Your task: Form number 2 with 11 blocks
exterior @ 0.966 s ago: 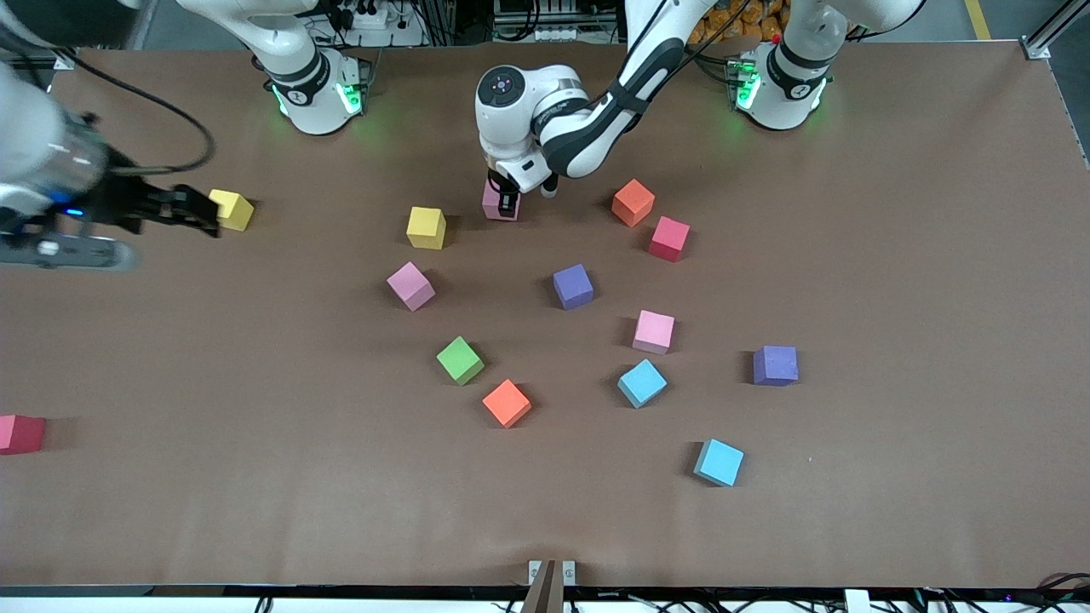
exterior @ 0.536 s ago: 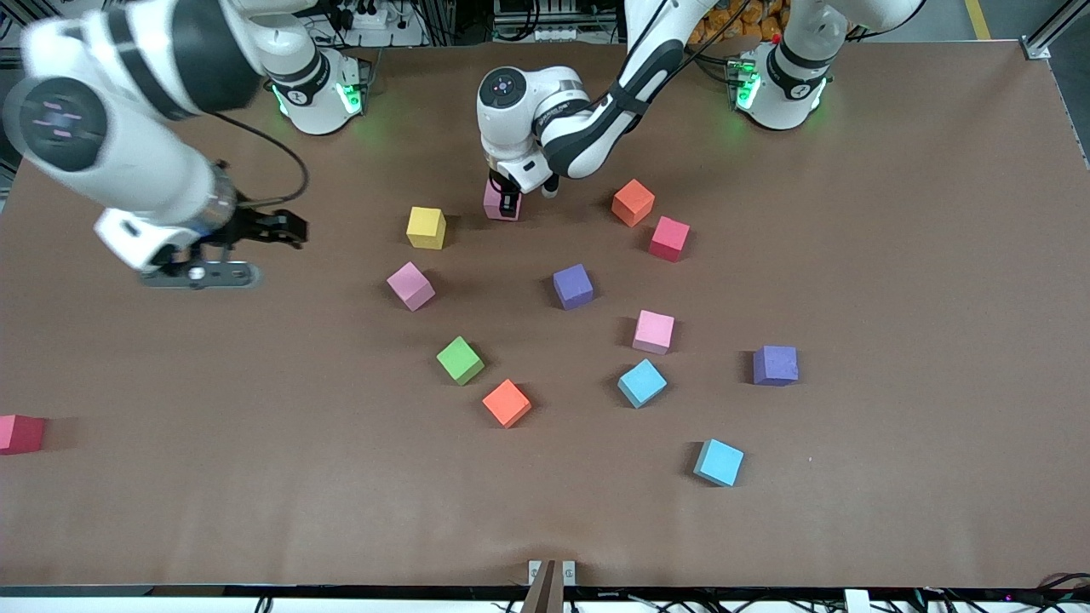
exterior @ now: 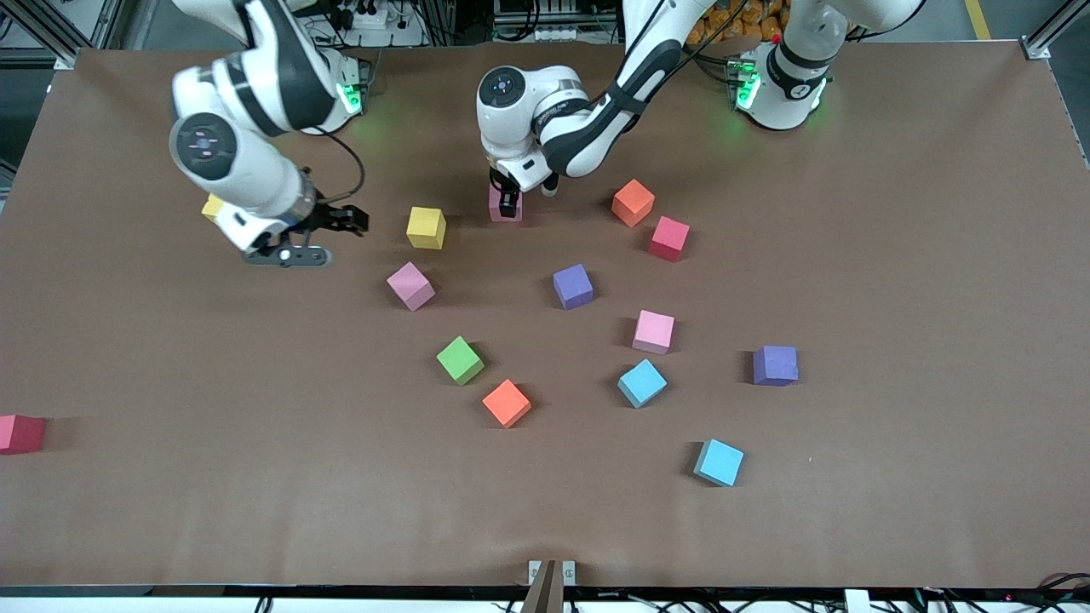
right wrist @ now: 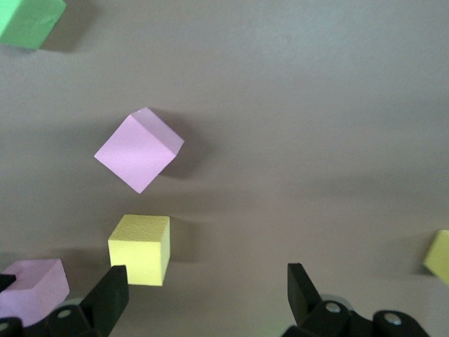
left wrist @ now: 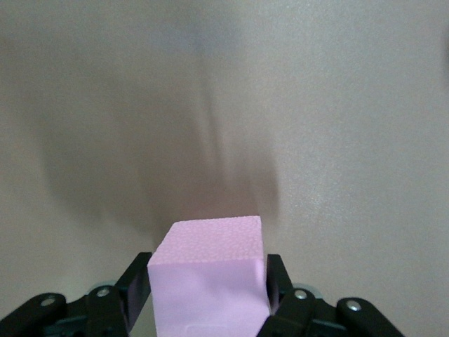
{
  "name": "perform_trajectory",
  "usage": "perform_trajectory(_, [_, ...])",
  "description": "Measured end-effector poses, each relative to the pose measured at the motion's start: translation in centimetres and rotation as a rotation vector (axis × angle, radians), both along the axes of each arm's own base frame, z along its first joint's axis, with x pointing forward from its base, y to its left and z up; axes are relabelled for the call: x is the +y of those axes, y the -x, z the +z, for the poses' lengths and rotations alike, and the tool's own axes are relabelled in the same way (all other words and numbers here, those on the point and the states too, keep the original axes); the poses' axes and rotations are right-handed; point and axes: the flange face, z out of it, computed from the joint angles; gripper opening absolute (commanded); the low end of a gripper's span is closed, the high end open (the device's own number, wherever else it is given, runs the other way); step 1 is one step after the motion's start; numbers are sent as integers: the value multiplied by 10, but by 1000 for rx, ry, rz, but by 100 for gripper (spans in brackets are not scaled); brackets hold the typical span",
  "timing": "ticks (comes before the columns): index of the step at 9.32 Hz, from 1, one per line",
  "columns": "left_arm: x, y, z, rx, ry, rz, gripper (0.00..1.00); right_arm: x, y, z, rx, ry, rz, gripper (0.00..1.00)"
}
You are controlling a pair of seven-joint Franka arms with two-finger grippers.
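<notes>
Toward the bases' edge of the surface: left claw (exterior: pixel 508 203) down around a pink cube (exterior: pixel 502 209), beside the yellow cube (exterior: pixel 426 227) and farther from the front camera than a purple cube (exterior: pixel 573 286).
Left claw state: set closely about the pink cube (left wrist: pixel 208 274) in the wrist view; gripping or letting go cannot be told.
Right claw: (exterior: pixel 356 223) wide and empty, over bare surface (exterior: pixel 894 255) beside the yellow cube, toward the right arm's end; same wide gap in its wrist view (right wrist: pixel 207 295).
Blocks: scattered singly. Second pink cube (exterior: pixel 410 285), third pink cube (exterior: pixel 654 331), green cube (exterior: pixel 460 359), orange cubes (exterior: pixel 507 403) and (exterior: pixel 633 203), light blue cubes (exterior: pixel 641 382) and (exterior: pixel 719 462), second purple cube (exterior: pixel 775 365).
Number 2: not formed; no two cubes touching, so judged at the first placement.
Not for use: red cubes (exterior: pixel 669 238) and (exterior: pixel 19 432); spare yellow cube (exterior: pixel 211 207), half hidden under the right arm.
Handling: matte foam, judged light, slightly yielding, not slippery, not fragile. Easily nudged out of line by a passing claw.
Hold: across two parallel flat faces at mid-height, squarely, never corner to corner; several cubes lie turned, so wrist to be aligned first.
Risk: a hard squeeze likely to dent the foam and spring the cube askew on release.
</notes>
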Motion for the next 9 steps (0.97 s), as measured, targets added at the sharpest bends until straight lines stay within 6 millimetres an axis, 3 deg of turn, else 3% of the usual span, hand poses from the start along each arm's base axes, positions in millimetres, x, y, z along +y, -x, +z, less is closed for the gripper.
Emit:
perform_trajectory(1, [1,0,1,1,-8,0,74,13,13,-16,-21,-4,-23,100])
perform_trajectory(4, [3,-4,27,-5,-48,-2,74,18,49,-72,-100,-87,-112,100])
perform_trajectory(6, [7,-19,49,-26,-54,-12,74,29,61,-88,-128,-93,-128,100])
perform_trajectory(7, [15,-42,54,-36,-52,-64,74,43,67,-94,-131,-96,-137,100])
perform_trajectory(9, [53,-116,62,-53,-31,-212,74,75,89,-105,-104,-82,-171,100])
